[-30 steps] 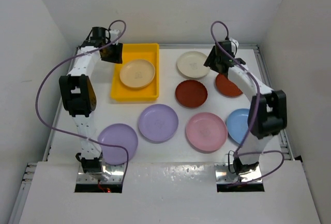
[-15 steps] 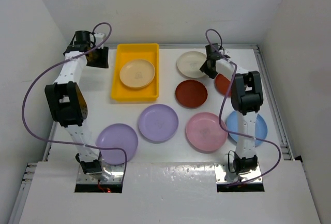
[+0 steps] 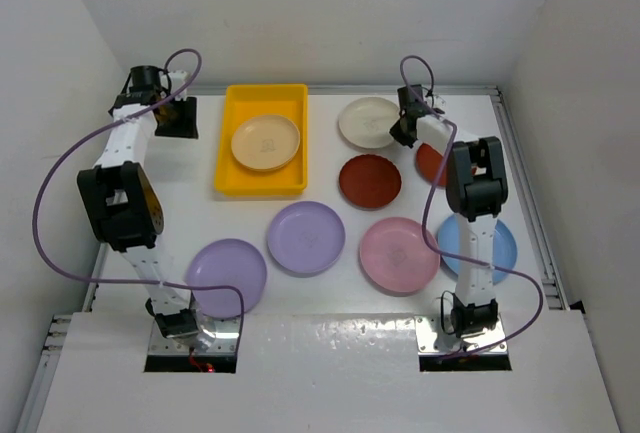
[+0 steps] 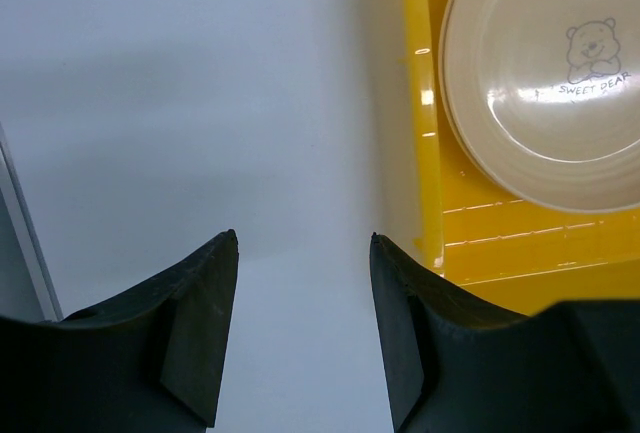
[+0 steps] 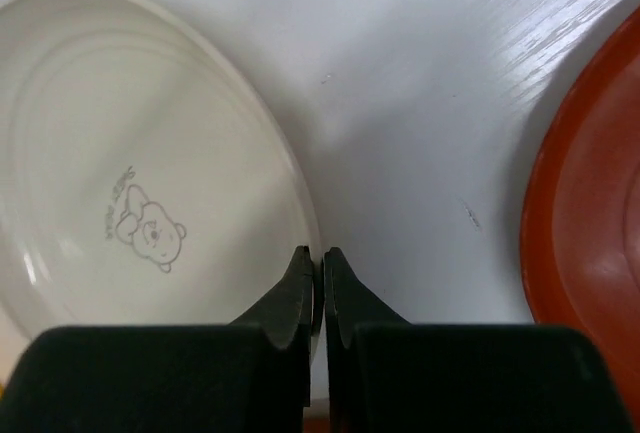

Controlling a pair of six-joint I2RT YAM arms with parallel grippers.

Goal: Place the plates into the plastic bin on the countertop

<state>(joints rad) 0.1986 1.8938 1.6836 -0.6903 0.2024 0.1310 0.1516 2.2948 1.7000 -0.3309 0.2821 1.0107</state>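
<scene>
A tan plate (image 3: 265, 143) lies inside the yellow plastic bin (image 3: 225, 168) at the back left of the countertop (image 3: 330, 283). My left gripper (image 3: 180, 118) hovers open over bare white surface just left of the bin wall (image 4: 420, 153), with nothing between its fingers (image 4: 205, 293). My right gripper (image 3: 400, 133) is shut on the right rim of the cream plate (image 3: 368, 121). In the right wrist view the thin edge of that plate (image 5: 130, 153) sits pinched between the fingertips (image 5: 320, 253).
Two brown-red plates (image 3: 369, 180) (image 3: 432, 165) lie near the cream one, the right one partly under the arm. Two lavender plates (image 3: 306, 237) (image 3: 228, 275), a pink plate (image 3: 398, 253) and a blue plate (image 3: 500, 243) lie nearer the front. Metal rails edge the table.
The left gripper drew away leftward from the bin. The right gripper moved to the cream plate's right rim and closed on it.
</scene>
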